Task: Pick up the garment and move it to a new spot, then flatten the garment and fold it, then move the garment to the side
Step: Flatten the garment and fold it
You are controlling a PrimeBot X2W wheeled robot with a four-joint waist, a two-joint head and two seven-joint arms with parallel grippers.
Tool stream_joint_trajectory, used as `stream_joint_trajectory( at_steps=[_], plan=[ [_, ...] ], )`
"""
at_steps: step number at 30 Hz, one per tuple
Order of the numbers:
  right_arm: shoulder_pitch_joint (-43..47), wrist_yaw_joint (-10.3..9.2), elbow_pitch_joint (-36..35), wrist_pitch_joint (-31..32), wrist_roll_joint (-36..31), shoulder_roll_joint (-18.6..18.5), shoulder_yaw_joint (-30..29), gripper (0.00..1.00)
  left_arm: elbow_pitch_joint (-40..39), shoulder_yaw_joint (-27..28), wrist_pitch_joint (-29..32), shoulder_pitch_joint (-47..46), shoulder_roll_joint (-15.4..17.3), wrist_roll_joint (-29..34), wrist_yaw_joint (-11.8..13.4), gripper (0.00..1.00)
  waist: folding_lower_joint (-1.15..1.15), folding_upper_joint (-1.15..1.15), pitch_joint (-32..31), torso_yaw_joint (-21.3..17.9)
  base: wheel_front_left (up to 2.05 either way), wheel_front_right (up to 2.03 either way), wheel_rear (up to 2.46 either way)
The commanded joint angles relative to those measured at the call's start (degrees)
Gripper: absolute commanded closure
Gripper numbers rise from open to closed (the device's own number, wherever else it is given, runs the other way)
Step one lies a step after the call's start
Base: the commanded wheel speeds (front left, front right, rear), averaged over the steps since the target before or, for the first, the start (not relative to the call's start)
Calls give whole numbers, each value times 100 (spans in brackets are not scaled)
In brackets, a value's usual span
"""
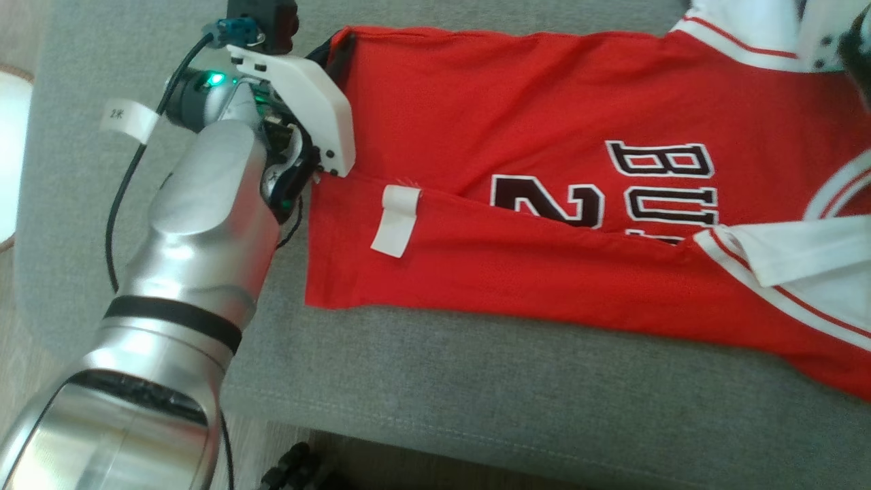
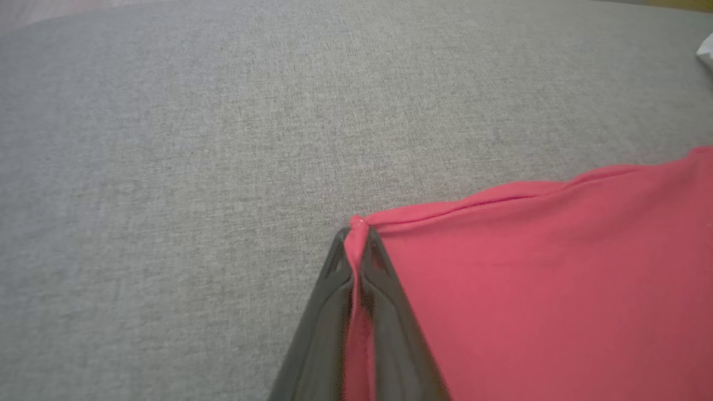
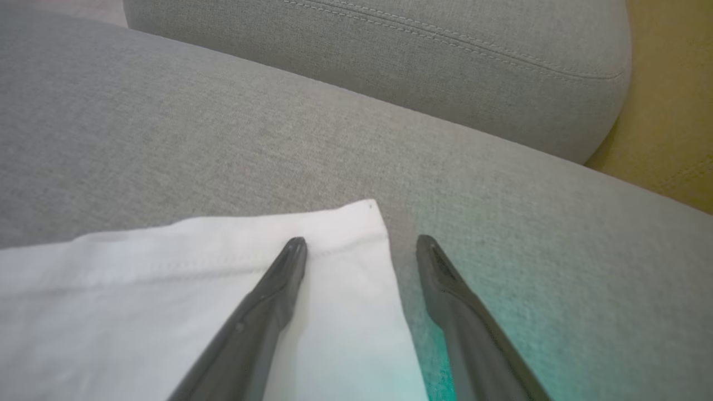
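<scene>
The left gripper is clamping the red garment's corner; the right gripper is hanging open over its white sleeve edge.
Only a thin fold is sitting between the left fingertips, so pulling could be slipping it free. Beyond the tips, the grey sofa seat is stretching to a back cushion and, seemingly, a yellowish wall.

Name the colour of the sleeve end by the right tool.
The sleeve is plain white, seen best in the right wrist view.
</scene>
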Motion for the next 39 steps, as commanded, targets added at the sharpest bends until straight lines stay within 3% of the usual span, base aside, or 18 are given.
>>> stream_joint_trajectory(
  at_steps=[1,3,4,5,10,16,24,31,39],
  plan=[
    [-67,-5,-34,78,-45,46,64,0,-39,89,-9,-79,180,-42,-19,100,-1,0,43,59,0,0,0],
    [-100,-5,101,114,-60,55,89,0,20,42,-69,-89,162,-99,-19,100,-1,0,54,81,0,0,0],
    [-114,-5,162,124,-55,52,90,53,51,24,-102,-93,156,-125,-19,100,-1,0,60,84,0,0,0],
    [-122,-5,213,120,-47,49,95,100,85,-1,-131,-95,152,-139,-19,100,-1,0,60,84,0,0,0],
    [-243,-5,303,-166,-6,-32,57,100,230,63,-503,-226,181,-171,130,100,-1,0,54,37,0,0,0],
    [-450,-5,299,-1429,-190,-99,-293,100,269,167,-1254,-467,248,-77,609,100,-1,0,-55,-72,0,0,0],
    [-223,-5,502,-2522,-102,314,-648,100,203,267,-1595,-233,463,15,894,100,-1,0,-439,-460,0,0,0],
    [800,-5,-16,-2778,620,719,-312,100,-157,619,-1611,776,801,-35,1093,100,-1,0,-1034,-970,0,0,0],
    [2544,-5,-1368,-2780,1800,532,251,100,-673,911,-1613,2091,951,39,1275,100,-1,0,-1586,-1358,0,0,0]
  ],
)
